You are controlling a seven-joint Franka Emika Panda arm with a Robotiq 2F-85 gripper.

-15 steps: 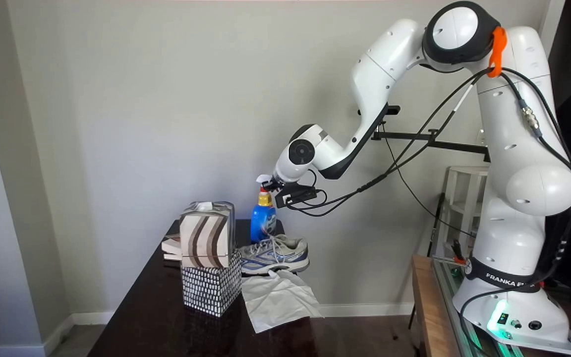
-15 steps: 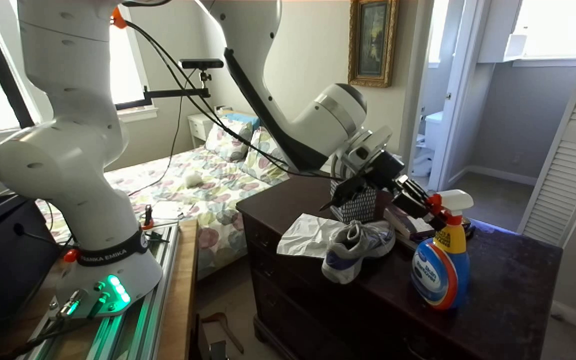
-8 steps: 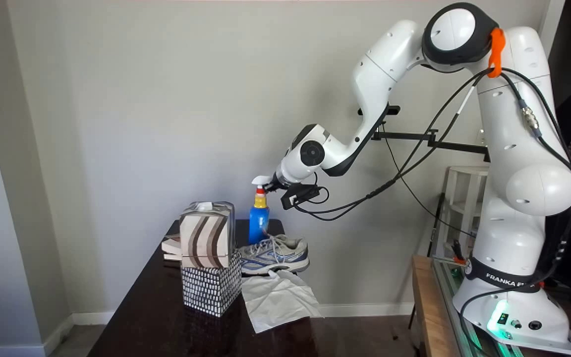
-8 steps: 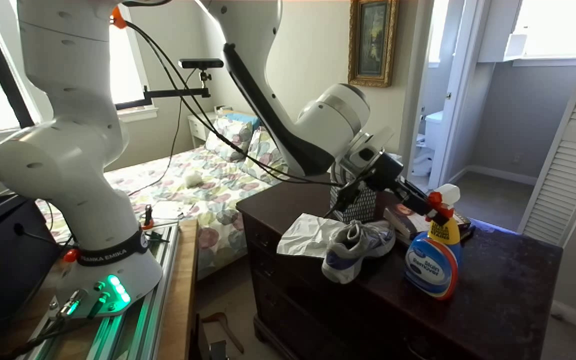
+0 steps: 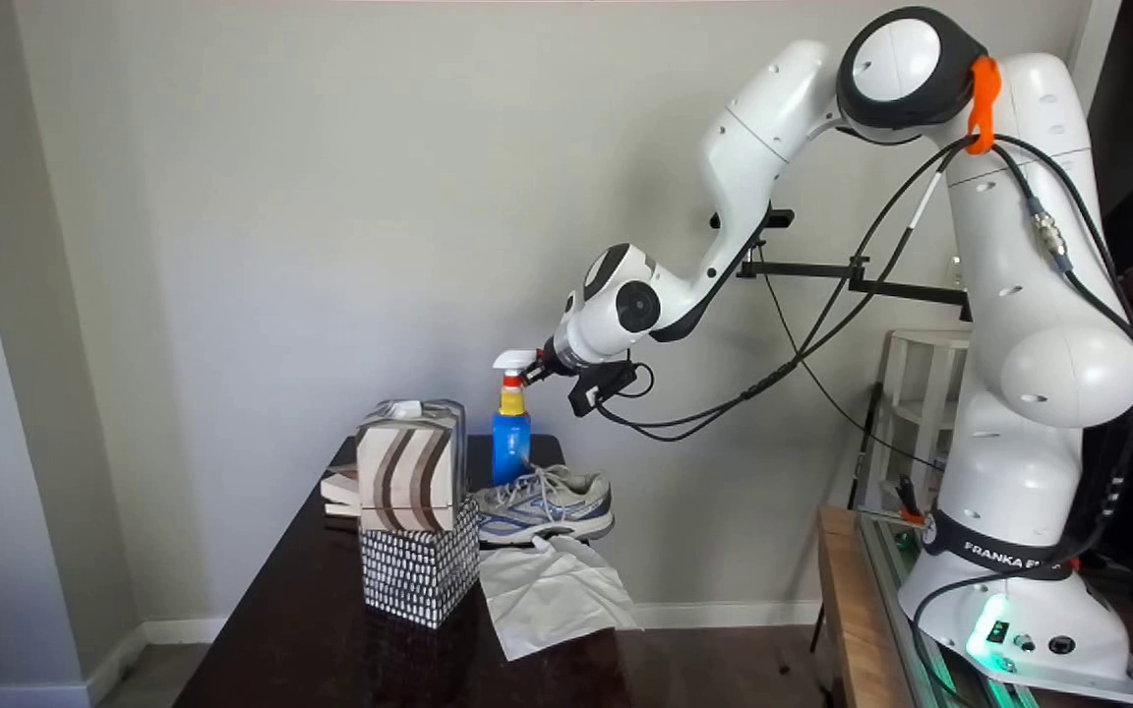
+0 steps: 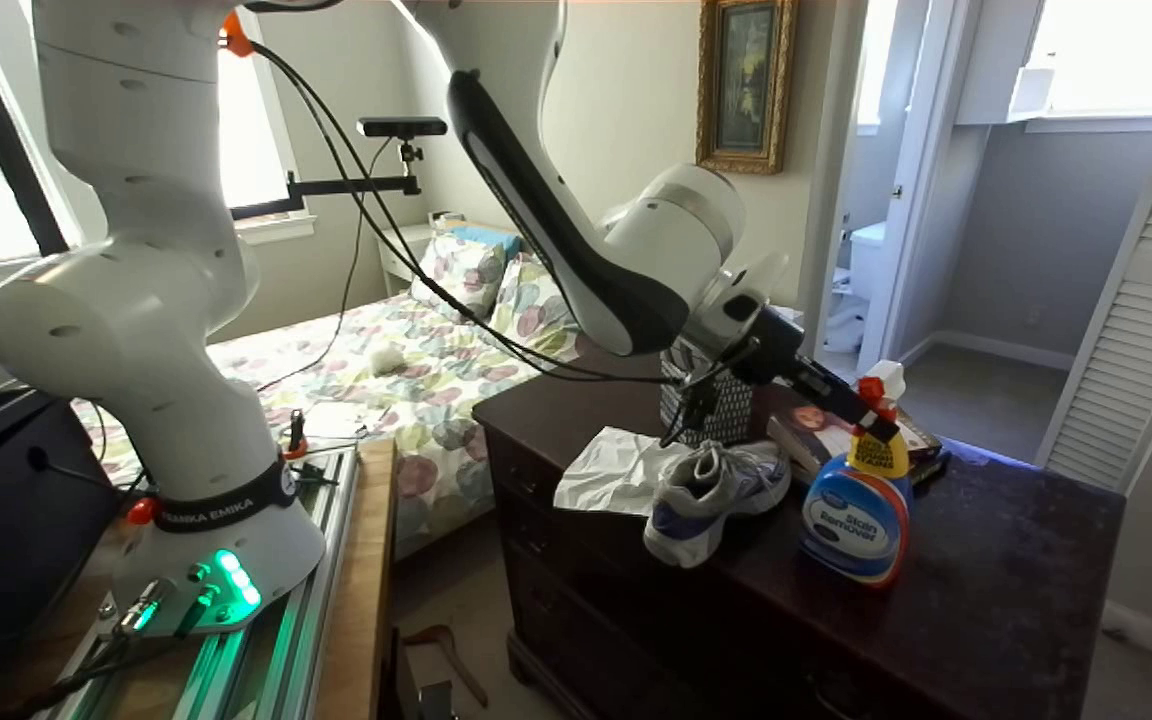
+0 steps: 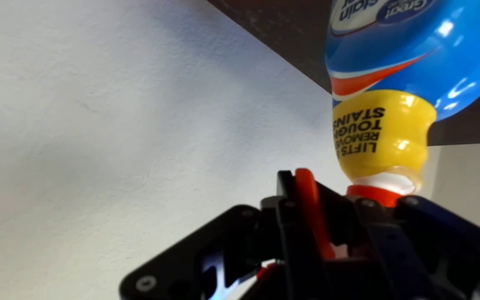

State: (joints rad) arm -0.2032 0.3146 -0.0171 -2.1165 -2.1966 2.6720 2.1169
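Observation:
A blue spray bottle with a yellow neck and a red and white spray head shows in both exterior views (image 5: 511, 444) (image 6: 856, 520) and in the wrist view (image 7: 406, 62). Its label reads Stain Remover. My gripper (image 5: 533, 372) is shut on the bottle's red trigger, and the trigger shows between the black fingers in the wrist view (image 7: 306, 187). The gripper also shows in an exterior view (image 6: 881, 420). The bottle is nearly upright over the far part of the dark dresser (image 6: 1016, 560). I cannot tell whether its base touches the top.
A grey and blue shoe (image 6: 716, 500) stands beside the bottle, with a white cloth or paper (image 6: 621, 470) by it. Books (image 6: 806, 440) lie behind the bottle. A patterned box (image 5: 419, 565) bears a striped packet (image 5: 407, 477). A wall (image 7: 140, 125) runs behind the dresser.
The gripper has turned and shifted with the bottle. In one exterior view the bottle moved slightly left; in another it moved left, closer to the books.

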